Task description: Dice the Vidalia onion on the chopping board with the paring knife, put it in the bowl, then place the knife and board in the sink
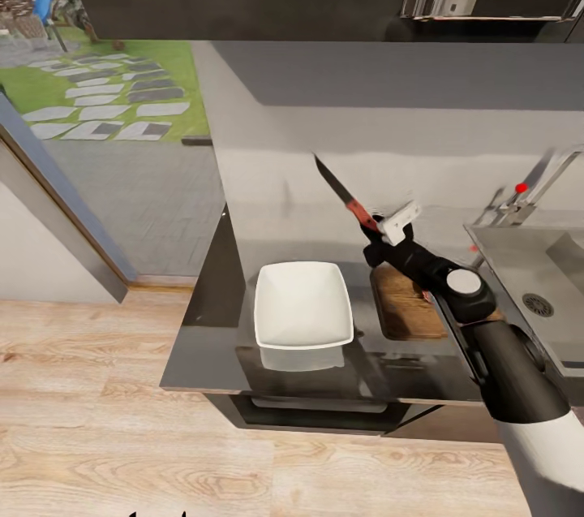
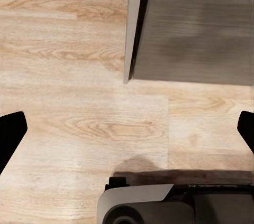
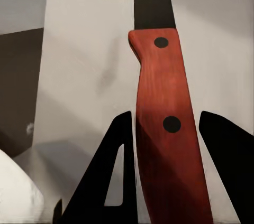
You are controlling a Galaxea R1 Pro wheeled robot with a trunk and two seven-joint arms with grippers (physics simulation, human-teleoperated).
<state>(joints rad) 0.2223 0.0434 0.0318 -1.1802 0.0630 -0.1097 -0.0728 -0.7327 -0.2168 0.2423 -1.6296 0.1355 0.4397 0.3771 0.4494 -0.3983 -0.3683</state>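
Reaching up and away from the chopping board [image 1: 403, 302], the right arm extends over the countertop [image 1: 211, 338], its right gripper [image 1: 375, 226] clamped on the paring knife [image 1: 341, 192] by the reddish handle, blade pointing up toward the wall. The bowl [image 1: 302, 304] sits just beside the board; the sink [image 1: 519, 265] lies on the board's other side. The left gripper [image 2: 127, 129] hangs over wooden floor [image 2: 69, 123], fingers spread wide.
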